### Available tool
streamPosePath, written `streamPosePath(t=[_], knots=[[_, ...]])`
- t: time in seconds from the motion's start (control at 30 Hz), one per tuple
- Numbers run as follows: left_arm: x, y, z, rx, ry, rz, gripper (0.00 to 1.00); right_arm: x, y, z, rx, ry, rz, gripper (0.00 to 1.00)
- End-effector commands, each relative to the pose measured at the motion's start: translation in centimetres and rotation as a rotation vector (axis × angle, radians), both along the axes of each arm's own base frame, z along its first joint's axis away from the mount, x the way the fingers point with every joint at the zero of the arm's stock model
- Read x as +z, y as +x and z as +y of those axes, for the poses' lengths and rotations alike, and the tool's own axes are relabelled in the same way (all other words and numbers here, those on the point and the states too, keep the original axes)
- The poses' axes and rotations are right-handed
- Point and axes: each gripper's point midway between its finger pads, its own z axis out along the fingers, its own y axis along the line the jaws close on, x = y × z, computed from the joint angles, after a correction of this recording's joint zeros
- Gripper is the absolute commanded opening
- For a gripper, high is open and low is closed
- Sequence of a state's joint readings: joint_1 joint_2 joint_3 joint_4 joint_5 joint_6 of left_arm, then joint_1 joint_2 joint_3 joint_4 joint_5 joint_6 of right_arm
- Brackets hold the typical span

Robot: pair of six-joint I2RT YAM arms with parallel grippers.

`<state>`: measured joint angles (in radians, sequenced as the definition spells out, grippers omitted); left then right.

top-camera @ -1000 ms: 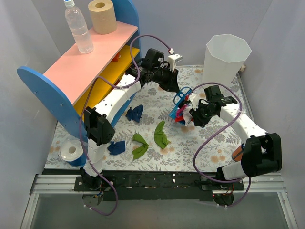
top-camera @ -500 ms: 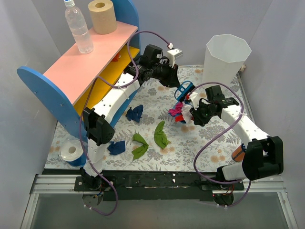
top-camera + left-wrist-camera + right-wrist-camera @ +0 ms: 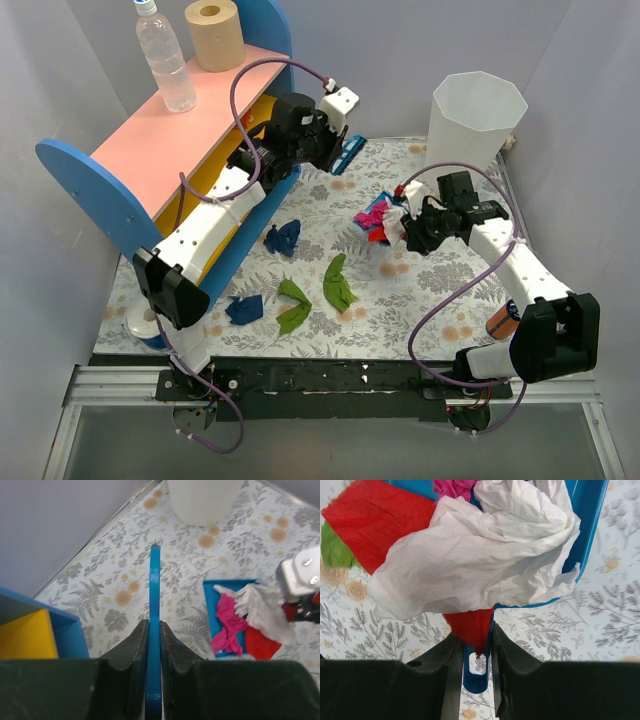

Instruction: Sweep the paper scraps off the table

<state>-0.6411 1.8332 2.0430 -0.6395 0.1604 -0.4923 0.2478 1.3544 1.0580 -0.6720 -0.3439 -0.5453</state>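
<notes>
The flowered tabletop (image 3: 440,300) carries the whole job. A pink-and-yellow shelf (image 3: 170,130) runs along its left side and a tall white bin (image 3: 475,115) stands at its far right corner.

The right tool (image 3: 477,645) is pinched on the handle of the one blue dustpan (image 3: 590,525), which sits right of centre. I cannot tell whether its lip touches the cloth. The left tool (image 3: 154,630) is clamped on the one blue hand brush (image 3: 155,580), held clear of the tabletop by the far end of the shelf and well apart from the dustpan.

The paper scraps are split between two places. Heaped in the dustpan are one white scrap (image 3: 480,555), the biggest, spilling over the rim, one red scrap (image 3: 375,525) and one magenta scrap (image 3: 452,487).

Loose on the tabletop lie two navy scraps (image 3: 284,237), one mid-left and one near the front left. There are also green scraps (image 3: 338,283): one alone near the centre, and a touching pair to its left that may be a single folded piece. That makes two or three.

As I judge it, one load is gathered and about half the sweeping is left. The next move calls either for carrying the dustpan level to the white bin, since the white scrap could slide off, or for bringing the hand brush down behind the green and navy scraps.
</notes>
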Motion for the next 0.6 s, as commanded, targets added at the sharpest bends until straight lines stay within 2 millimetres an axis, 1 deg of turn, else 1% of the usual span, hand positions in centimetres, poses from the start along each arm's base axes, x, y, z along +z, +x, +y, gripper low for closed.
streamPosePath(t=[0.0,0.03,0.07,0.1,0.17,0.2,0.23,0.27,0.3,0.33,0.37,0.4,0.43,0.47,0.5,0.53,0.57], knots=[[0.7,-0.3,4.6,0.120,0.089,-0.090,0.00,6.5,3.7,0.6,-0.073,0.093,-0.164,0.01],[1.1,-1.1,5.2,0.121,0.086,-0.097,0.00,7.3,4.1,0.6,-0.084,0.100,-0.178,0.01],[0.7,-1.5,5.5,0.120,0.093,-0.091,0.00,8.6,4.8,0.6,-0.094,0.110,-0.206,0.01],[-1.2,-1.7,6.3,0.148,0.132,-0.063,0.00,9.4,5.3,0.5,-0.113,0.118,-0.219,0.01],[-1.5,-2.6,7.2,0.150,0.147,-0.063,0.00,10.6,6.2,0.5,-0.130,0.126,-0.240,0.01],[-2.8,-3.0,7.5,0.144,0.168,-0.043,0.00,12.4,7.0,0.4,-0.143,0.138,-0.279,0.01],[-3.3,-3.4,7.6,0.135,0.175,-0.036,0.00,12.9,7.4,0.4,-0.159,0.147,-0.284,0.01],[-3.3,-3.7,7.8,0.132,0.175,-0.033,0.00,13.4,8.1,0.4,-0.172,0.153,-0.289,0.01],[-4.0,-4.1,7.8,0.123,0.183,-0.013,0.00,14.9,8.9,0.2,-0.191,0.161,-0.322,0.01],[-4.7,-4.7,7.4,0.084,0.180,0.015,0.00,15.8,9.4,0.1,-0.218,0.178,-0.331,0.01],[-5.2,-5.2,7.1,0.059,0.178,0.037,0.00,16.0,10.2,0.0,-0.234,0.182,-0.330,0.01],[-5.8,-5.7,6.9,0.035,0.185,0.067,0.00,16.4,10.8,-0.4,-0.262,0.180,-0.340,0.01],[-6.1,-6.6,6.2,-0.015,0.171,0.093,0.00,18.2,11.5,-0.7,-0.288,0.199,-0.374,0.01],[-6.3,-7.0,6.0,-0.035,0.167,0.109,0.00,18.2,12.3,-0.9,-0.310,0.198,-0.368,0.01],[-6.6,-7.4,5.9,-0.051,0.163,0.129,0.00,18.8,12.9,-1.6,-0.339,0.196,-0.380,0.01],[-6.7,-7.7,5.7,-0.068,0.157,0.138,0.00,20.3,13.6,-2.0,-0.357,0.206,-0.412,0.01],[-7.0,-8.2,5.5,-0.092,0.151,0.154,0.00,20.4,14.4,-2.3,-0.380,0.215,-0.403,0.01]])
